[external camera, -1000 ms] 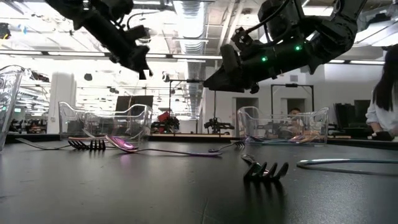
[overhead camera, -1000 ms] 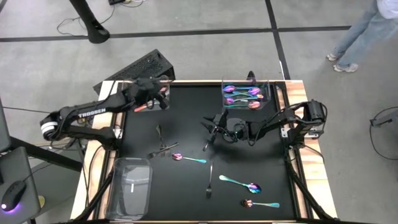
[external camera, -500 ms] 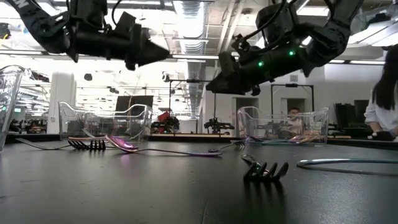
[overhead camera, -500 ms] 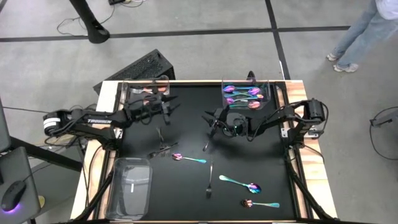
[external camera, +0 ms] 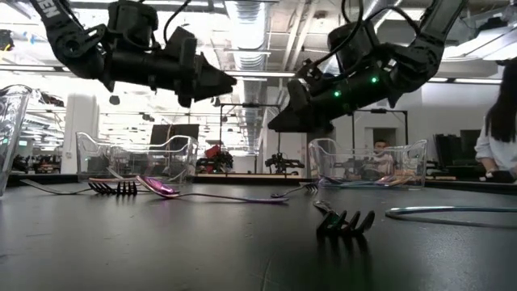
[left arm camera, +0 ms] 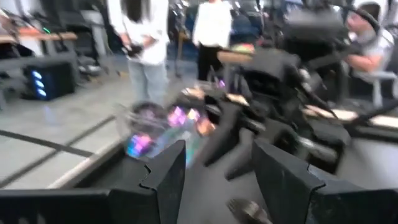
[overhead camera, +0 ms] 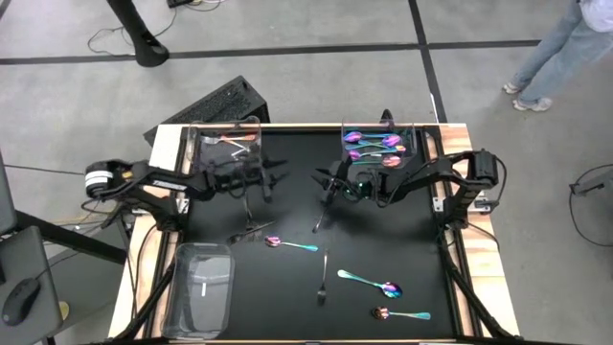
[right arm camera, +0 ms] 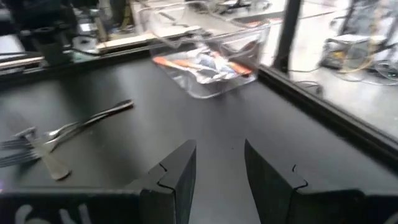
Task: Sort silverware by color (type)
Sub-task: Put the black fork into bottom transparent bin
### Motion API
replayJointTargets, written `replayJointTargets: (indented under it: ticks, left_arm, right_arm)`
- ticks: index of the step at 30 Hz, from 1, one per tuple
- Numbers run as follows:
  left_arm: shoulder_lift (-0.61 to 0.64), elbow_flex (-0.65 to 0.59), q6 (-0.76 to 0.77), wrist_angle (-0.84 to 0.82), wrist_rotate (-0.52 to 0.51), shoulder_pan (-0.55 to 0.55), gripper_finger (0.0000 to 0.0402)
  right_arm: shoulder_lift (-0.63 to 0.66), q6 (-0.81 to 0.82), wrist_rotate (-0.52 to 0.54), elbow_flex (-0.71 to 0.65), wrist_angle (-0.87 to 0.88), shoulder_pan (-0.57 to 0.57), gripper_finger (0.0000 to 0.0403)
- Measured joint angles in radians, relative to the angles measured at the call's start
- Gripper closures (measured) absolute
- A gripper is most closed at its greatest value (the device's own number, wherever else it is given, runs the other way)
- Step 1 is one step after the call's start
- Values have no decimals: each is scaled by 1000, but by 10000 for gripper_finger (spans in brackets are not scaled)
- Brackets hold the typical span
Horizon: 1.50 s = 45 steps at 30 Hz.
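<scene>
Both arms are between placements, each hovering above the black table [overhead camera: 287,297] with nothing held. The left gripper [overhead camera: 271,182] hangs over the far-left part of the mat, near the far-left tray [overhead camera: 226,135], which holds coppery pieces. Its fingers stand apart and empty, as the left wrist view shows. The right gripper [overhead camera: 324,184] hangs near the table's centre, just left of the far-right tray [overhead camera: 380,146], which holds iridescent spoons. Its fingers are likewise parted and empty in the right wrist view.

Unsorted silverware lies loose on the mat:
- dark forks [overhead camera: 247,218] below the left gripper;
- a dark fork [overhead camera: 319,222] just near of the right gripper;
- an iridescent spoon [overhead camera: 290,244] at centre;
- a dark piece [overhead camera: 323,278] nearer the front;
- two iridescent spoons [overhead camera: 372,283] at the near right.

A third clear tray [overhead camera: 203,287] sits at the near left.

The step in hand is judged to be selecting the next pick. The next move calls for descending over a single utensil with the fingers straddling its slim handle, then closing low against the mat.
</scene>
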<state>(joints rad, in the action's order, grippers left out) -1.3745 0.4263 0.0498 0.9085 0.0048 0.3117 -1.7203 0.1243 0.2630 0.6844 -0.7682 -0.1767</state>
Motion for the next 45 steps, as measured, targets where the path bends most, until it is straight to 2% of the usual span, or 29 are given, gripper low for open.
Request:
replayJointTargets:
  ticks: [4, 6, 9, 12, 15, 17, 20, 25, 29, 33, 37, 41, 45]
  left_arm:
    - [-18, 0, 0, -49, 34, -56, 228]
    - [8, 0, -1, -135, 41, -82, 228]
    - [92, 0, -14, -315, 5, -111, 228]
    - [165, 0, -17, -427, -136, -143, 228]
    - [178, 0, -3, -396, -240, -162, 228]
    - [147, 0, -9, -329, -243, -163, 228]
    - [78, 0, -11, -208, -209, -164, 228]
    - [-30, 0, -15, 8, -91, -197, 228]
    - [-24, 1, -47, -38, -106, -253, 228]
    - [10, -17, -68, -50, -173, -305, 228]
    - [10, -26, -72, -29, -167, -316, 228]
    - [-42, -25, -74, -18, -170, -315, 228]
    - [-107, -25, -42, 46, -165, -319, 228]
  right_arm:
    - [-5, 67, -154, 9, 10, -17, 244]
    - [-3, 101, -194, 13, 5, -7, 244]
    - [-4, 136, -172, 11, 19, 30, 244]
    - [-3, 170, -41, 12, 72, 66, 244]
    - [-2, 242, 104, 15, 213, 76, 244]
    - [12, 310, 121, 44, 354, 71, 244]
    - [43, 411, 113, 106, 555, 79, 244]
    - [91, 511, 149, 201, 851, 179, 244]
    - [132, 656, 212, 267, 1140, 259, 244]
    - [152, 765, 178, 289, 1315, 328, 244]
    - [150, 831, 131, 290, 1333, 380, 244]
    - [125, 920, 131, 289, 1283, 414, 244]
    - [75, 949, 187, 289, 1154, 463, 244]
